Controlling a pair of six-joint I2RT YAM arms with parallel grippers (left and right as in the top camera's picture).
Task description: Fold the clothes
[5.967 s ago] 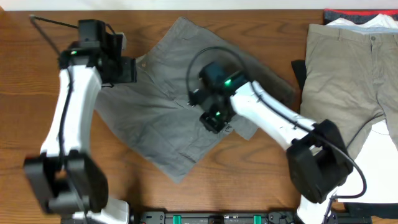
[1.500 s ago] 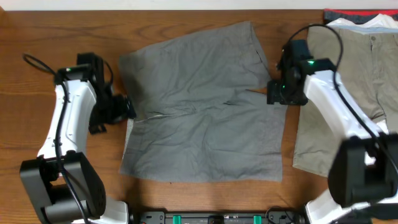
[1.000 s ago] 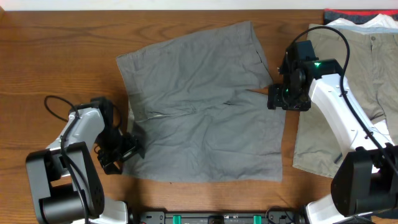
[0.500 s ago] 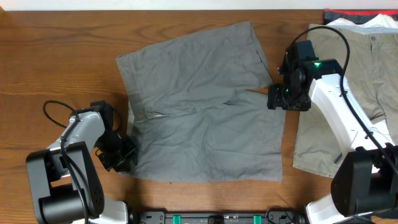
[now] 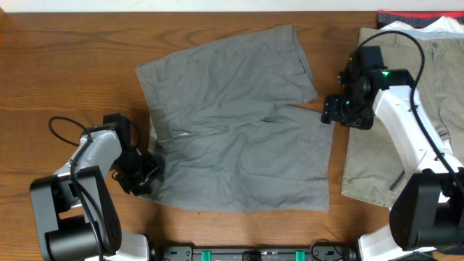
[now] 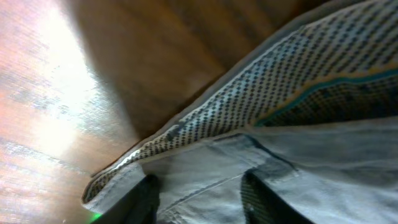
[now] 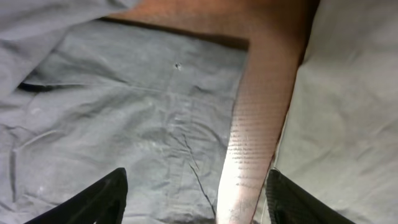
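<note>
Centrally, the grey shorts (image 5: 232, 123) are shown spread flat on the tabletop (image 5: 65, 72), with the waistband to the left. The waistband's near-left corner is straddled by the left end effector (image 5: 143, 176), its fingers apart and nothing yet clamped. The right end effector (image 5: 335, 110), likewise apart and empty, is seen over bare wood beside the khaki trousers (image 5: 406, 80). Both waistband layers should be pinched fully before lifting.

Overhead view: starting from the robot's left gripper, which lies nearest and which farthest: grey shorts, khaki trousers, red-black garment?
1. grey shorts, right beside the left gripper, mid-table.
2. khaki trousers, far right side.
3. red-black garment, top right corner.
</note>
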